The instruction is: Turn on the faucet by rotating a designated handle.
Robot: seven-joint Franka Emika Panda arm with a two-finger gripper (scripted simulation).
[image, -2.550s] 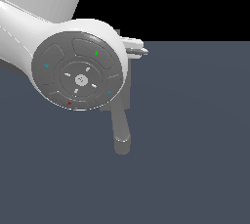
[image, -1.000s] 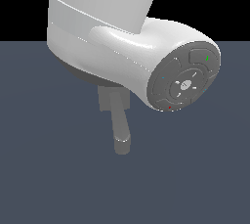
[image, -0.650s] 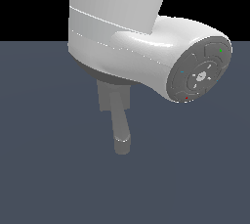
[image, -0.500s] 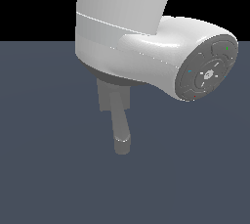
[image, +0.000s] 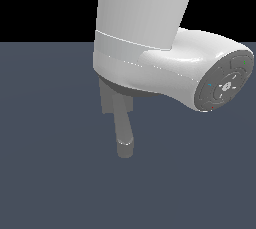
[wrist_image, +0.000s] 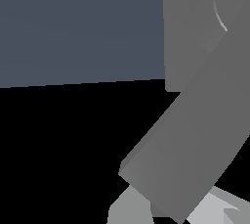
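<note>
In the exterior view the matte grey faucet point(image: 116, 104) stands on the dark floor. Its base block is partly covered by my white arm, and its thick round-ended spout point(image: 124, 140) points toward the camera. The handle and my gripper are hidden behind the arm there. In the wrist view the handle point(wrist_image: 195, 125) is a straight grey bar running slantwise from the base block point(wrist_image: 188, 27) to a squared tip. The tip lies over my gripper point(wrist_image: 168, 211). Pale grey fingers point(wrist_image: 128, 209) show on either side of it. The bar covers the gap between them.
My large white arm link point(image: 150, 48) with its grey round end cap point(image: 224, 84) fills the upper middle of the exterior view. Dark blue-grey floor point(image: 55, 173) surrounds the faucet, with black background above.
The white arm link has swung toward the exterior view's right and its end cap has turned further away. The faucet's spout and base have not moved.
</note>
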